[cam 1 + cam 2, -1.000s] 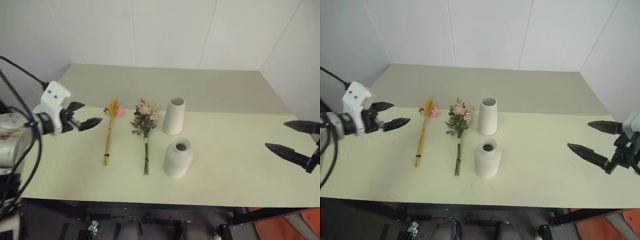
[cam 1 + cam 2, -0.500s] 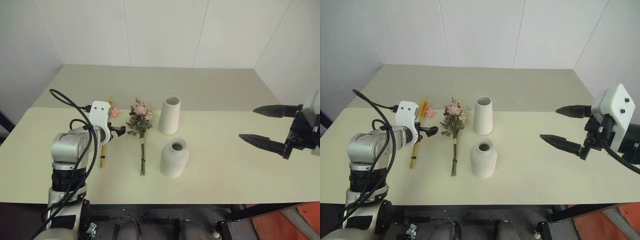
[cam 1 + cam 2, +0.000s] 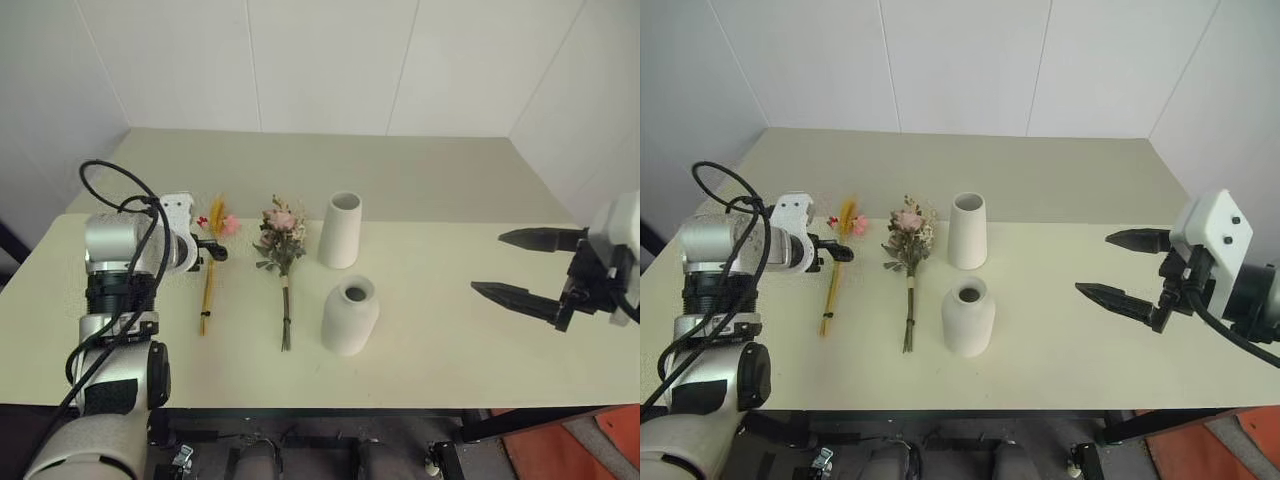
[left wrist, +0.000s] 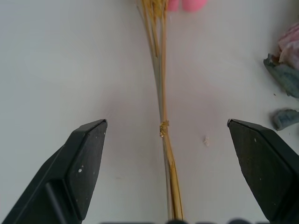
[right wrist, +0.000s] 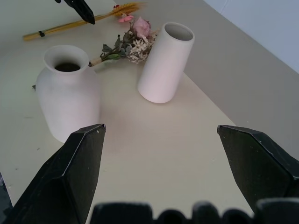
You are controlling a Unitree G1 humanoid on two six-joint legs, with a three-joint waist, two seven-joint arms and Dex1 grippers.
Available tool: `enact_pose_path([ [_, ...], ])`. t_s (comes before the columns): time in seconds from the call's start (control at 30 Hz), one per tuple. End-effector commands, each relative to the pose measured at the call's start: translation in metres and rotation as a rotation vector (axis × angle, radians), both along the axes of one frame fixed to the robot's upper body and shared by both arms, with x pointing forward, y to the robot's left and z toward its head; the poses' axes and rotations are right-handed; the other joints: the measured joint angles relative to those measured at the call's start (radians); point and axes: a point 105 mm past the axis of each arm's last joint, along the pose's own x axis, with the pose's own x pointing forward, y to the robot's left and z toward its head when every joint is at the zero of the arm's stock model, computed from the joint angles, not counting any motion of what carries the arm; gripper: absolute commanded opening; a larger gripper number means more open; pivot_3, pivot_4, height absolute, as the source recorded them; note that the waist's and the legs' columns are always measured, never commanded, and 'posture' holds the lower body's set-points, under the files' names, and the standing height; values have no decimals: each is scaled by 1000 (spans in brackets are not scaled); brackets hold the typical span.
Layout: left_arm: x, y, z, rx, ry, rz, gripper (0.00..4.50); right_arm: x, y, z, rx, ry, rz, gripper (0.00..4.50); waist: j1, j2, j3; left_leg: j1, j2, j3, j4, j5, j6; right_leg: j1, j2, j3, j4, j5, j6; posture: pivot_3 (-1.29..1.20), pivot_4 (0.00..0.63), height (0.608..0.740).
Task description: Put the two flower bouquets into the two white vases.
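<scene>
Plainly, both white vases (image 3: 340,230) (image 3: 350,316) stand upright, holding nothing.

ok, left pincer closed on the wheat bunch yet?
No: in the left wrist view the left pincer stands wide open, its fingers either side of the wheat stalks lying on the table, touching neither.
</scene>
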Motion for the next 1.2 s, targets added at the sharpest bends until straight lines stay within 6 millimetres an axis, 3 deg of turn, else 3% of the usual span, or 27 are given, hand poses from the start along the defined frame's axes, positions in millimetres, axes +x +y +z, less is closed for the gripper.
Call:
enact_pose_path([
  [0.03, 8, 3, 1, 2, -3, -8, 4493, -3, -3, 11, -15, -58, -11, 4500, 0, 0, 0, 0, 0, 0, 0, 0, 0, 0, 0, 0, 0, 0, 0, 0, 150, 740],
  [0.17, 13, 0, 0, -22, 7, -35, 4493, -7, -6, 9, -19, -53, -27, 4500, 2, 0, 0, 0, 0, 0, 0, 0, 0, 0, 0, 0, 0, 1, -1, 0, 150, 740],
  [0.2, 15, -1, 0, -20, 4, -49, 4308, -7, -6, 8, -18, -52, -30, 4500, 2, 0, 0, 0, 0, 0, 0, 0, 0, 0, 0, 0, 0, 0, -1, 0, 150, 740],
  [0.3, 16, 2, -7, -38, 40, -35, 3610, -9, -7, 7, -14, -50, -45, 4500, 4, 0, 0, 1, 0, 0, 0, 0, 0, 0, 0, 0, 0, 0, 0, 0, 150, 740],
  [0.67, 28, 3, -3, -10, 0, -67, 22, -9, -8, 4, -6, -50, -61, 4500, 19, 0, 0, 0, 0, 0, 0, 0, 0, 0, 0, 0, 0, 0, 0, 0, 150, 740],
  [0.8, 36, 1, 5, 5, -71, -59, 22, -11, -10, 4, -3, -43, -68, 4500, 22, 0, 0, 0, 0, 0, 0, 0, 0, 0, 0, -1, 0, 0, 0, 0, 150, 740],
  [0.97, 69, 2, 71, 62, -478, 96, 22, -13, -14, 3, -4, -36, -90, 4500, 23, -1, 0, -2, 0, 0, 0, 0, 0, -1, -1, -1, 0, 1, 0, 0, 150, 740],
  [1.03, 77, -1, 110, 37, -699, 151, 22, -14, -15, 3, -6, -38, -97, 4500, 22, -1, 1, -2, 0, 0, 0, 0, 0, 0, -1, -1, -1, 3, -4, 0, 150, 740],
  [1.2, 65, -11, 207, -421, -1187, 147, 22, -17, -21, 8, -8, -69, -127, 4500, 21, -3, 1, -3, 0, 1, 0, 0, 0, -1, -1, -1, -2, 5, -5, 0, 150, 740],
])
